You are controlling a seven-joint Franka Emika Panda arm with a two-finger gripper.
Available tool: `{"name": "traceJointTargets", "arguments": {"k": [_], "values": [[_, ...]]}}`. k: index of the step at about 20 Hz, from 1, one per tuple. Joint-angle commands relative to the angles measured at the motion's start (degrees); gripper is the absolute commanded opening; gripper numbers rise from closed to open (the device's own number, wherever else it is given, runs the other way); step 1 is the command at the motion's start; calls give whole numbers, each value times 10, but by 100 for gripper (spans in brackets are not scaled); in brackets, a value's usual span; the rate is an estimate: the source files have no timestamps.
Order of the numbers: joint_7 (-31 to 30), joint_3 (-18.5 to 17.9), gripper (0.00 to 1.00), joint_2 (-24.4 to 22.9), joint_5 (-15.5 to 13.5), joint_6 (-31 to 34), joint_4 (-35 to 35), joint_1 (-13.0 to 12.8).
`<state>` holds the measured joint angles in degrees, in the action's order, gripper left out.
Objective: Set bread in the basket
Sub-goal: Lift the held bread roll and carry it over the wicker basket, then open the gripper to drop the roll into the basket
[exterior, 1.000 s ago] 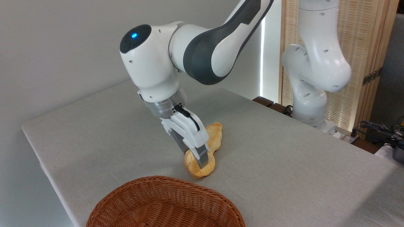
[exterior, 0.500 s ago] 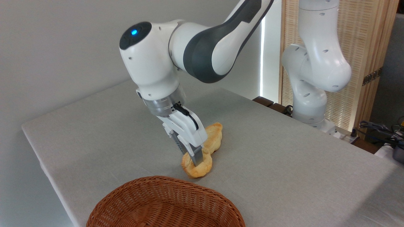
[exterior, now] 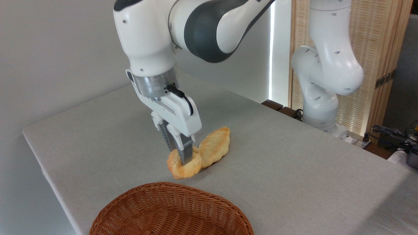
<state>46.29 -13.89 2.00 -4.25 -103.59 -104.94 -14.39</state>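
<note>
Small round flattish bun [exterior: 183, 164], pale yellow with golden-brown patches, a bit blurred, tilted on edge and pinched between the 2 fingers [exterior: 186, 153] of the white arm's gripper [exterior: 182, 156], which are clamped on it. Whether it's clear of the grey cloth-covered table [exterior: 294, 169] I cannot tell. Longer twisted pointed loaf [exterior: 215, 147] lies right beside it, apparently touching. Large oval reddish-brown wicker basket [exterior: 137, 209] sits nearer the camera, empty where visible.

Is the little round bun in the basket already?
No. The bun is gripped in the pincer, off to the far side of the basket, whose visible inside holds nothing.
</note>
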Motion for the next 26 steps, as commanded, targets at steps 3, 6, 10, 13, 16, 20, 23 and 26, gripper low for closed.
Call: {"name": "traceJointTargets", "arguments": {"k": [3,6,10,13,16,20,23,26], "values": [[9,-18,45,2,-17,-77,22,2],[6,-21,100,5,-10,-132,22,2],[3,-25,100,11,-10,-151,22,2],[3,-25,100,11,-10,-152,22,2],[3,-25,100,11,-10,-152,22,2],[2,-25,100,11,-11,-151,23,2],[0,-25,100,6,-14,-146,24,2],[-20,-26,100,-4,-12,-98,32,2]]}}
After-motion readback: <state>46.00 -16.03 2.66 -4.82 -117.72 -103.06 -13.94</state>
